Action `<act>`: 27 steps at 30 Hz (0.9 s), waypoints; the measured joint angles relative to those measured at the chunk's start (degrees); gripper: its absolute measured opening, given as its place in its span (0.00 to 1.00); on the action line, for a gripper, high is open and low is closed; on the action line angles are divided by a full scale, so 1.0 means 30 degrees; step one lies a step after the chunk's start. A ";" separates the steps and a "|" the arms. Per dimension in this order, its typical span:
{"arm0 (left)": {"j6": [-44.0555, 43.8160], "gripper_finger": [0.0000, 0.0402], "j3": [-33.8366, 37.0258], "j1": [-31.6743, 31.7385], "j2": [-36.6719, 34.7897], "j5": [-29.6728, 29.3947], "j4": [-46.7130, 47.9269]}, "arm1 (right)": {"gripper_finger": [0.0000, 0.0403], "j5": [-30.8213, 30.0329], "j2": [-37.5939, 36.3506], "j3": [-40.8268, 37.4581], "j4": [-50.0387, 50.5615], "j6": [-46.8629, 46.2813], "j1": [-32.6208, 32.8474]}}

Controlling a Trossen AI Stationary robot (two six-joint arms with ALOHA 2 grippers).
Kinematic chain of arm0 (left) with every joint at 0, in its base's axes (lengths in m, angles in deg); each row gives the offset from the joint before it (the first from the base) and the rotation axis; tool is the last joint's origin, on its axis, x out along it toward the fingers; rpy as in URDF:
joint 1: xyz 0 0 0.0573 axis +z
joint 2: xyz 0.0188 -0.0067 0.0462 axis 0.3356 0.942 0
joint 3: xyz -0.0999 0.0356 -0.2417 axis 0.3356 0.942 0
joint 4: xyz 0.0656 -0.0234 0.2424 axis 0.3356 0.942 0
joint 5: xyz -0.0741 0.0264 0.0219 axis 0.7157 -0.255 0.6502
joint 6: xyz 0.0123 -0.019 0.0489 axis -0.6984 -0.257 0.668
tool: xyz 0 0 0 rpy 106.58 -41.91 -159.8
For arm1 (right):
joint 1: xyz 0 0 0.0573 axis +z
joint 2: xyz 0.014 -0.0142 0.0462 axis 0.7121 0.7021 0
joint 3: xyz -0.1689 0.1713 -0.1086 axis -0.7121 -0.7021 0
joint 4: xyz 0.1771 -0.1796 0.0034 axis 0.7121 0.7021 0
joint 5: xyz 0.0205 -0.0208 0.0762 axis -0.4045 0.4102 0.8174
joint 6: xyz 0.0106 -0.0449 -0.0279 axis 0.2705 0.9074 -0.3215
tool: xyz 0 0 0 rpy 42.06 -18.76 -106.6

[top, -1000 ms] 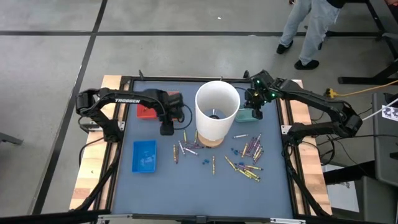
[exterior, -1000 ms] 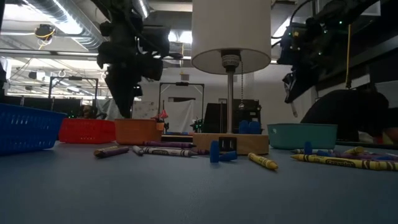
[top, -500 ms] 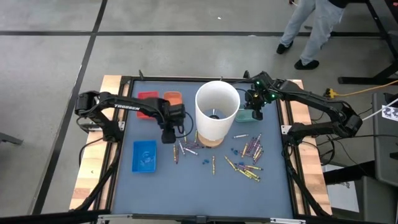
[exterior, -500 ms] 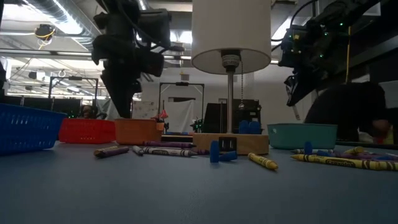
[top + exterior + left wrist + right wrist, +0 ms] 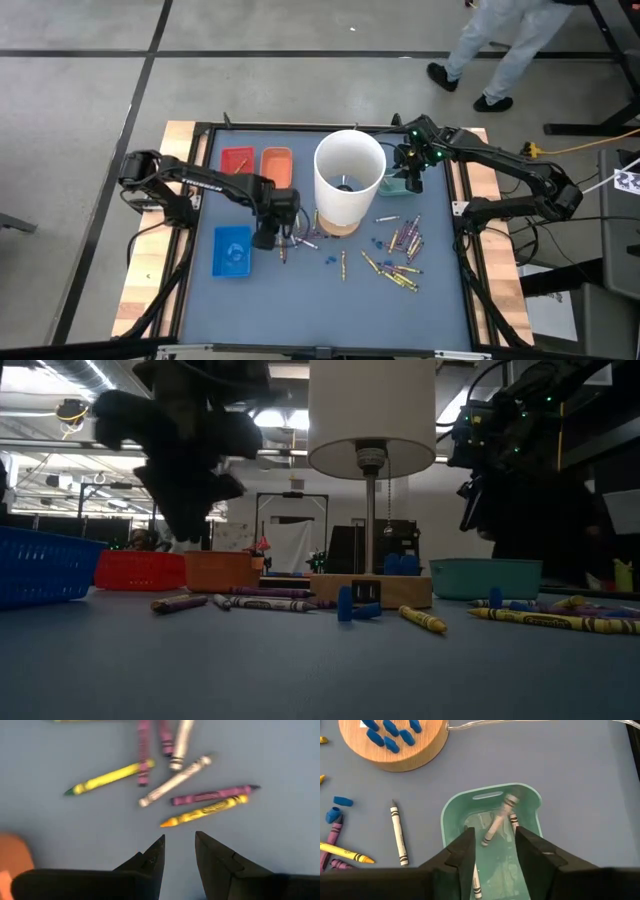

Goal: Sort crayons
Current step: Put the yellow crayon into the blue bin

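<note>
Crayons lie on the blue-grey mat in two loose groups, one (image 5: 300,236) left of the lamp base and one (image 5: 400,255) to its right. My left gripper (image 5: 266,238) hangs open above the left group. Just past its fingertips (image 5: 179,851) lie an orange-yellow crayon (image 5: 205,811), a purple one (image 5: 212,795) and a grey one (image 5: 175,780). My right gripper (image 5: 410,181) stands open over the teal tray (image 5: 451,806) with nothing between its fingers (image 5: 492,854). A grey crayon (image 5: 496,822) shows blurred inside that tray, above others on its floor.
A tall white lamp shade (image 5: 350,175) on a round wooden base (image 5: 336,226) stands mid-table between the arms. Red (image 5: 236,160) and orange (image 5: 276,160) trays sit at the far left, a blue tray (image 5: 232,250) nearer. Small blue pieces (image 5: 378,242) lie among the crayons. A person walks beyond the table.
My left gripper has swung from beside the red and orange trays toward the table's near edge, ending over the crayons left of the lamp. In the low view, a thin stick that hung below my right gripper's fingers no longer shows there.
</note>
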 joint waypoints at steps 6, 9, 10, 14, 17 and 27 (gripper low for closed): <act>0.2859 0.23 0.0000 -0.1357 0.0000 -0.0504 -0.0853 | 0.36 -0.0007 0.0000 0.0000 0.0000 0.0000 0.0000; 0.4456 0.23 0.0000 -0.1839 0.0000 -0.0845 -0.0937 | 0.36 -0.0007 0.0000 0.0000 0.0007 0.0000 0.0000; 0.4861 0.23 0.0000 -0.1957 0.0000 -0.0900 -0.0940 | 0.36 -0.0007 0.0000 0.0000 0.0007 0.0000 0.0000; 0.5524 0.23 0.0000 -0.2241 0.0031 -0.0958 -0.1070 | 0.37 -0.0007 0.0000 0.0000 0.0007 0.0000 0.0000; 0.5558 0.23 -0.0007 -0.2270 0.0414 -0.0947 -0.1361 | 0.37 -0.0012 0.0000 0.0000 0.0010 0.0000 0.0000; 0.7260 0.23 -0.0005 -0.2263 0.2535 -0.1039 -0.1819 | 0.37 0.0017 0.0000 0.0000 0.0044 0.0000 0.0000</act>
